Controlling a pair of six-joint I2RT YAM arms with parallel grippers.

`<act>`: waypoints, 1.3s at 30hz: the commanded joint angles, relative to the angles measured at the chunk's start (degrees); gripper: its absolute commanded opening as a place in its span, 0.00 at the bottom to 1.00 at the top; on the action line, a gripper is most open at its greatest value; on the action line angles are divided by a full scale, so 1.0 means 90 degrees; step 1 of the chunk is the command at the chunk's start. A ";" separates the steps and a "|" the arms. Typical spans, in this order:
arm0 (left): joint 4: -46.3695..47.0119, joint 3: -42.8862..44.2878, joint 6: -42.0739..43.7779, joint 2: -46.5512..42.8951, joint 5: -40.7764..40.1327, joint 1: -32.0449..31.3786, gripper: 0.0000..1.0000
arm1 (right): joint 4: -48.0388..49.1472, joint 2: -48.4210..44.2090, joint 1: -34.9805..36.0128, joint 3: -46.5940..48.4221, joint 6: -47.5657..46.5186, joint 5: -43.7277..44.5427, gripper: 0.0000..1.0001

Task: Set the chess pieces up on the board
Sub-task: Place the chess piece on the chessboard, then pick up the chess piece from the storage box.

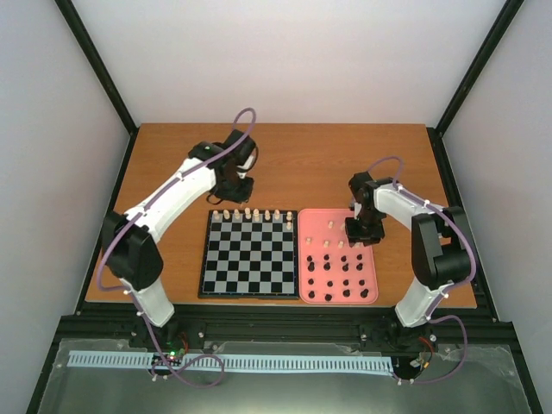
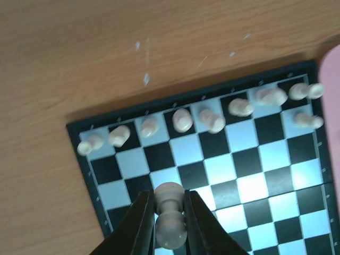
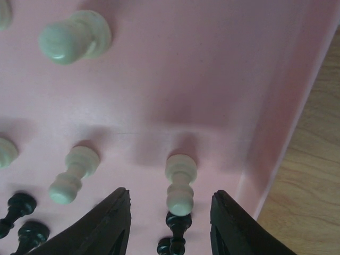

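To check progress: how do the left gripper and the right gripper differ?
The left gripper is shut on the held pawn; the right gripper is open, the tray pawn untouched between its jaws. The left gripper is above the chessboard, the right gripper above the pink tray. Both point at a cream pawn.

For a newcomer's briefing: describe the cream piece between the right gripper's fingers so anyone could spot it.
Find the pink tray right of the board. The right gripper hangs open over it, a cream pawn standing between its fingers. Of the cream pieces there, it is nearest the tray wall.
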 commanded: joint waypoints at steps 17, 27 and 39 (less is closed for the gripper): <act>0.1150 -0.2368 -0.0475 -0.1074 0.0431 0.0915 0.07 | 0.0169 0.0420 0.0012 0.0150 0.0064 0.0427 0.10; 0.1502 -0.3111 -0.0549 -0.1238 0.0672 0.1267 0.07 | -0.0513 0.0217 0.0170 0.0943 0.0099 0.0663 0.03; 0.2188 -0.3744 -0.0732 -0.1040 0.0599 0.1548 0.07 | -0.1398 0.0575 0.1492 0.2807 0.0455 0.0534 0.03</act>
